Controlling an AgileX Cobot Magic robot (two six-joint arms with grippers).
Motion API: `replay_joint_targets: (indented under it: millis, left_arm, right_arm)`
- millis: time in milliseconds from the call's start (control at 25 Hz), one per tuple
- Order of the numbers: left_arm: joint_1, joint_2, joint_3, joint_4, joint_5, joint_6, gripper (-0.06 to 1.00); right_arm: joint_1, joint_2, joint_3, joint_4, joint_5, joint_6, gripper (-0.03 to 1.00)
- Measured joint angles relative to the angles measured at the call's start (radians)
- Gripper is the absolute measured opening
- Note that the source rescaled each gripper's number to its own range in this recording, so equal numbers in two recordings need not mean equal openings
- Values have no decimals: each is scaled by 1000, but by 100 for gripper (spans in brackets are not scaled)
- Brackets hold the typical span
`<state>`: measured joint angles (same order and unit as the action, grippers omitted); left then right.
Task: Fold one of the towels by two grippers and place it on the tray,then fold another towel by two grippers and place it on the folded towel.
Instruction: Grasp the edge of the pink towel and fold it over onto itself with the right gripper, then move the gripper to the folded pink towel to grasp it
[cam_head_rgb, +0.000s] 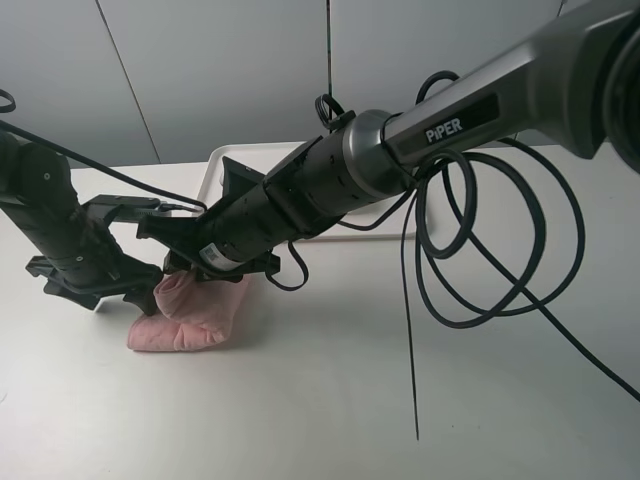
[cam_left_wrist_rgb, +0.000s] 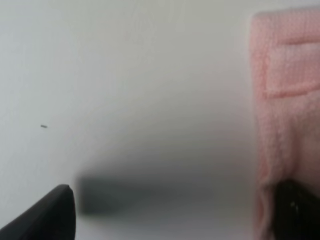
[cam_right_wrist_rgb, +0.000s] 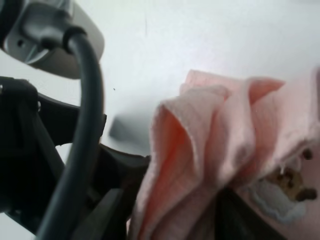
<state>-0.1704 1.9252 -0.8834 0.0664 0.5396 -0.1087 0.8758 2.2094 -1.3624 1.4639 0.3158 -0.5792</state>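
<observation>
The pale pink towel lies folded on the white table, in front of the tray. One bunched edge of it rises to my right gripper, which reaches across from the right. In the right wrist view the pink towel stands in folds between the fingers of the right gripper; whether they pinch it is unclear. My left gripper sits at the towel's left end. Its jaws are wide open, one finger touching the pink towel. The folded towel on the tray is hidden behind the right arm.
The right arm's forearm crosses over most of the tray. Loose black cables loop down from it onto the table at the right. A grey wall stands behind the table.
</observation>
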Motion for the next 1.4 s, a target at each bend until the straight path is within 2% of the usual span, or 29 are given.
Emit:
replay_joint_targets:
  millis: [160,360,480,680,920,1080,1200,1400]
  left_arm:
    - [0,-29,2,14,52,0,100]
    - [9,-113,-29,58,179,11,100]
    - [32,-154,-62,62,223,13,100]
    - [58,-186,-109,74,300,9,100]
    - [58,-227,-148,84,344,9,100]
    - [58,-229,-167,88,369,9,100]
    - [58,-229,-168,90,373,9,100]
    - [58,-229,-168,90,376,9,100]
  right_arm:
    - [0,0,0,15,31,0,49]
    - [-2,0,-1,57,56,-12,77]
    - [-4,0,-3,75,95,-26,87]
    - [-2,0,-4,84,192,-38,89]
    - [-2,0,-4,8,279,-69,89]
    - [-1,0,-4,-69,331,-61,89]
    - [-17,-14,-4,-151,333,-24,89]
    - [-105,-80,-7,-316,330,84,89]
